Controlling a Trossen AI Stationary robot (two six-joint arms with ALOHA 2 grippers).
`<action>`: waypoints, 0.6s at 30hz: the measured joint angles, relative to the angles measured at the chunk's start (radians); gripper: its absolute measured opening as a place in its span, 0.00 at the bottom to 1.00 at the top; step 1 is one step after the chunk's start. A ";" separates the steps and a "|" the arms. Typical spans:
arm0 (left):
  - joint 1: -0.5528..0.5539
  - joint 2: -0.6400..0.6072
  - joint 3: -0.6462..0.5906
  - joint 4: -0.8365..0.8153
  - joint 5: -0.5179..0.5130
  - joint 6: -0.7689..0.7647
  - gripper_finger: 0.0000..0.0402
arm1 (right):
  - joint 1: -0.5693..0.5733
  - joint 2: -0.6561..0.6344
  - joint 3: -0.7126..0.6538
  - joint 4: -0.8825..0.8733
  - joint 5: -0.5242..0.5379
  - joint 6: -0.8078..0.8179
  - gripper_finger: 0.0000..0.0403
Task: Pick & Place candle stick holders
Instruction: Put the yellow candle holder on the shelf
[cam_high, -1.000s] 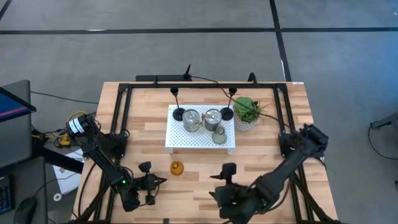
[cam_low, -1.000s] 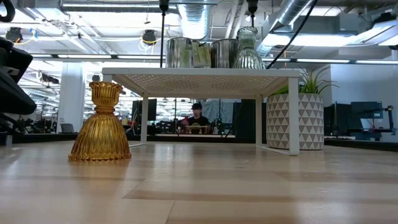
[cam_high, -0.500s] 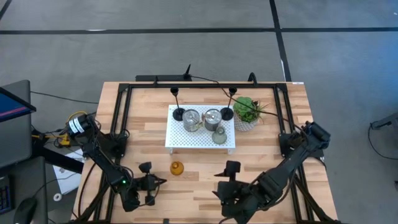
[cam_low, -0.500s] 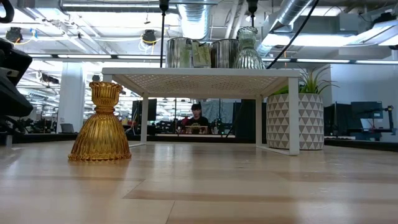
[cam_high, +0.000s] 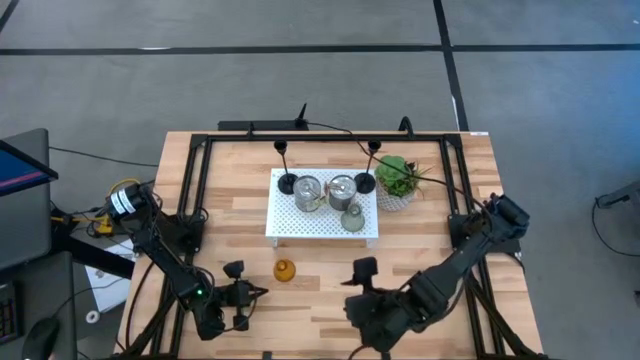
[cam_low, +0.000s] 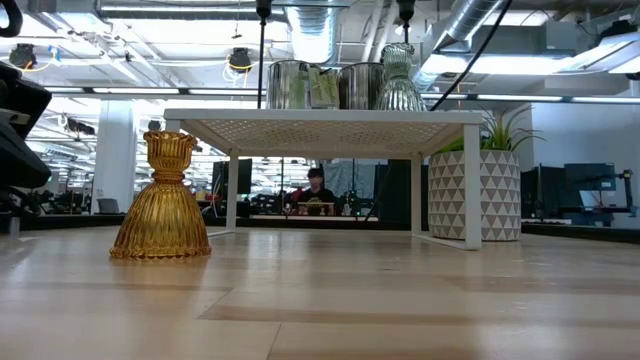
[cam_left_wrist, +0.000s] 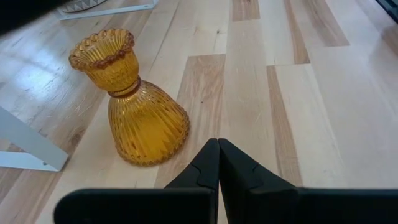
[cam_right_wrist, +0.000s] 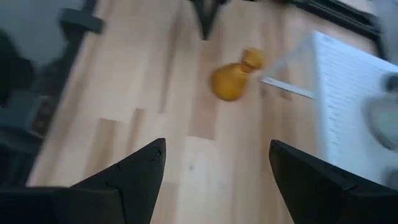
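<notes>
wood table (cam_high: 440, 230) bears white tray (cam_high: 285, 222), amber holder (cam_high: 285, 270), plant (cam_high: 396, 181).

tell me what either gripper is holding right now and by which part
Nothing is held. The left gripper is shut on nothing, near the amber holder, which stands free on the table. The right gripper is open and empty above the table.

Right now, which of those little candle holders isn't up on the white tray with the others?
The amber glass holder. It stands alone on the bare wooden table, in front of the white tray, while the black, silver and grey-green holders sit on the tray.
</notes>
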 joint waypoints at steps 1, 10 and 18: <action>0.000 0.000 0.000 0.000 0.000 0.000 0.01 | -0.005 0.000 -0.010 0.029 -0.032 -0.026 0.68; 0.000 0.000 0.000 0.004 0.012 0.000 0.01 | -0.073 -0.268 -0.479 0.630 -0.407 -0.172 0.68; 0.000 0.000 0.000 0.004 0.017 0.024 0.01 | -0.070 -0.625 -1.050 1.185 -0.419 -0.158 0.68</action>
